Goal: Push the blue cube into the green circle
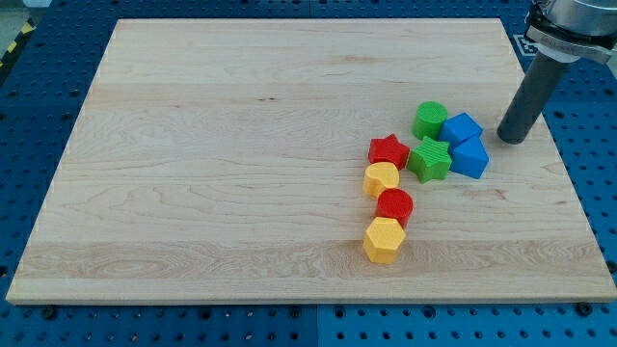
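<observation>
Our tip [511, 138] carries nothing and rests at the frame's right, just to the right of the blue cube [462, 128]. The cube sits right of centre, touching the green circle [430, 120] on its left. We judge a leftward push suits, since tip, cube and circle nearly line up.

Wooden board [241, 145] carries eight blocks [431, 159] (clustered right).

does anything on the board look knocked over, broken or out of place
Nothing stands out. All eight blocks sit flat on the wooden board, clustered at the view's right. My tip rests just to the view's right of the blue cube, which already touches the green circle.
</observation>
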You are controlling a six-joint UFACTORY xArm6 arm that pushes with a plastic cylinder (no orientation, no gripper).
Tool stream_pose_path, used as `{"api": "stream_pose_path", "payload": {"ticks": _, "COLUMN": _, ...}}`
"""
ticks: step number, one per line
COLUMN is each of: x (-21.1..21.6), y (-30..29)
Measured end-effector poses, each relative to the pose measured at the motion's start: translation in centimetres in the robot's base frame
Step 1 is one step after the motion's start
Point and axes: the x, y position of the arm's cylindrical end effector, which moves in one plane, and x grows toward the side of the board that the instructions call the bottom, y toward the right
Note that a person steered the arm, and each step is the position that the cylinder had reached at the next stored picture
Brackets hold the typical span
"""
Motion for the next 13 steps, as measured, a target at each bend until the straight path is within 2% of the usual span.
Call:
{"api": "stream_pose_path", "payload": {"ticks": 2, "x": 2.7, "y": -0.5}}
{"api": "stream_pose_path", "payload": {"ticks": 7, "x": 0.5, "y": -6.3}}
{"api": "stream_pose_path", "payload": {"ticks": 9, "x": 0.3, "y": -6.4}}
{"api": "stream_pose_path", "payload": {"ticks": 12, "x": -3.9, "y": -8.5}}
{"api": "stream_pose_path", "payload": {"ticks": 13, "x": -3.9, "y": -10.3}}
